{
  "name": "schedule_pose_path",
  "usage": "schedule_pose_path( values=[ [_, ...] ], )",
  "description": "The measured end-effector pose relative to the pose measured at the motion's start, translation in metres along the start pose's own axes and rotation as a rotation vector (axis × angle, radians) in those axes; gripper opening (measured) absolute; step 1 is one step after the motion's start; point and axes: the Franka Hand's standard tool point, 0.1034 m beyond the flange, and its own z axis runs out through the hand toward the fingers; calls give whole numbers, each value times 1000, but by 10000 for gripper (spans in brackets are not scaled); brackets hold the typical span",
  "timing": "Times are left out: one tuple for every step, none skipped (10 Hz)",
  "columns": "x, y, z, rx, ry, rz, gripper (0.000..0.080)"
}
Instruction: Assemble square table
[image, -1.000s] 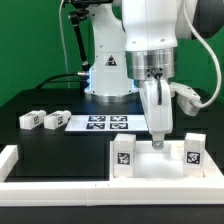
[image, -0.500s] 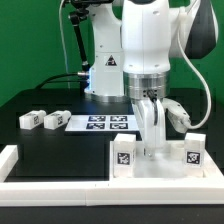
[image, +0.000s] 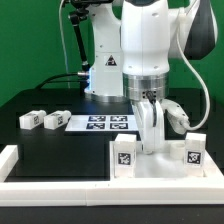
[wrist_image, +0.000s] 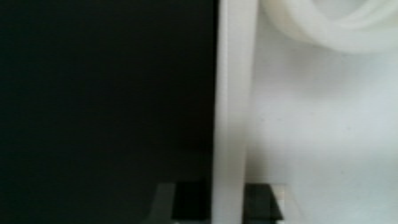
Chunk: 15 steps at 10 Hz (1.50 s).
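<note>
Your gripper (image: 150, 147) has its fingers (wrist_image: 178, 202) pinching the thin upright rim of the square table (image: 160, 172), and the rim runs straight between them. Flanking the fingers, one leg block (image: 123, 155) and another leg block (image: 194, 153) stand upright on the slab.

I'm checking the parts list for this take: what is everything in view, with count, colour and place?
tabletop: one, white, front, toward the exterior view's right.
upright legs: two, white, tagged, on the tabletop, one toward each side.
loose legs: two, white, tagged, on the table at the exterior view's left.
marker board: one, white, flat, behind the tabletop.
wall: one, white, low, along the table's front.
table: one, black.
backdrop: one, green, behind.
arm: one, white, over the tabletop.
gripper: one, shut on the tabletop's far edge.
</note>
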Motion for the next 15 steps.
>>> schedule_pose_path(
  values=[
    [0,0,0,0,0,0,64],
    [0,0,0,0,0,1,64],
    [0,0,0,0,0,1,64],
    [0,0,0,1,0,1,64],
    [0,0,0,1,0,1,64],
    [0,0,0,1,0,2,64],
    [2,1,0,3,2,-3,65],
    [11,8,-3,23,9,-43,65],
    [20,22,-4,24,18,-111,65],
    [31,35,-2,26,30,-145,64],
    [45,41,0,37,54,-266,64],
    [55,39,0,47,70,-379,64],
    [55,39,0,45,72,-431,64],
    [56,38,0,48,76,-458,64],
    [61,36,-2,52,86,-525,64]
  ],
)
